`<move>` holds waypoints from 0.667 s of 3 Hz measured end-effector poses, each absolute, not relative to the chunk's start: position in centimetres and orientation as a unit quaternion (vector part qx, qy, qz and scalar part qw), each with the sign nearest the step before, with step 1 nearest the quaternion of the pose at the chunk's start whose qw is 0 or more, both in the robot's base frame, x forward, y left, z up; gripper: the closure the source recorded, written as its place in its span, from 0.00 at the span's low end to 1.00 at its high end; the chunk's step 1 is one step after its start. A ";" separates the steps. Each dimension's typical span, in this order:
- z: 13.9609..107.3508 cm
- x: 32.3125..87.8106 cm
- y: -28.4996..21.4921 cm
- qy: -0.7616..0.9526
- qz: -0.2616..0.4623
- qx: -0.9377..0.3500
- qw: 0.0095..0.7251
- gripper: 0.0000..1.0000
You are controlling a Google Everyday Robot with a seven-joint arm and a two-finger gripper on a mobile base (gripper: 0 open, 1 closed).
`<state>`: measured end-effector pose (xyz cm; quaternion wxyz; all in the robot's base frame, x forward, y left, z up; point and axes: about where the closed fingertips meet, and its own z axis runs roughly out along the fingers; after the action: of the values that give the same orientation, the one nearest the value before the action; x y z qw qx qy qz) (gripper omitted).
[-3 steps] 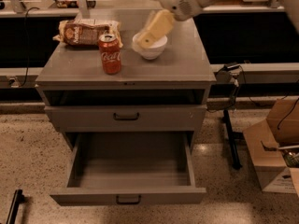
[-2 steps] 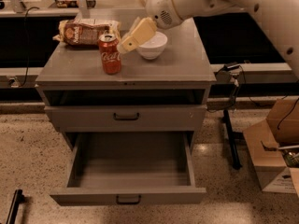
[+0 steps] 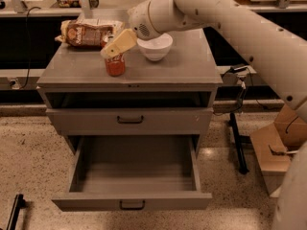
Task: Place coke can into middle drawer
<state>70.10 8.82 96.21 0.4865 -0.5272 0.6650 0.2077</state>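
Observation:
The red coke can (image 3: 115,65) stands upright on the grey cabinet top (image 3: 168,71), left of centre. My gripper (image 3: 115,46) reaches in from the upper right and sits right over the can's top, covering its upper part. The middle drawer (image 3: 134,176) is pulled out wide open and its grey inside is bare. A small dark handle (image 3: 131,205) sits on its front.
A white bowl (image 3: 155,46) stands just right of the can. A brown snack bag (image 3: 85,33) lies at the back left of the top. A shut drawer front with a handle (image 3: 130,120) is above the open drawer. A cardboard box (image 3: 276,147) stands at the right.
My arm has swung left, from over the white bowl to over the coke can. The can, bowl and drawer have not moved.

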 end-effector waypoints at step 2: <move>92.5 72.3 11.4 0.693 0.227 -0.507 0.460 0.00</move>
<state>72.33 11.41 92.52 0.4602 -0.5065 0.6929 0.2271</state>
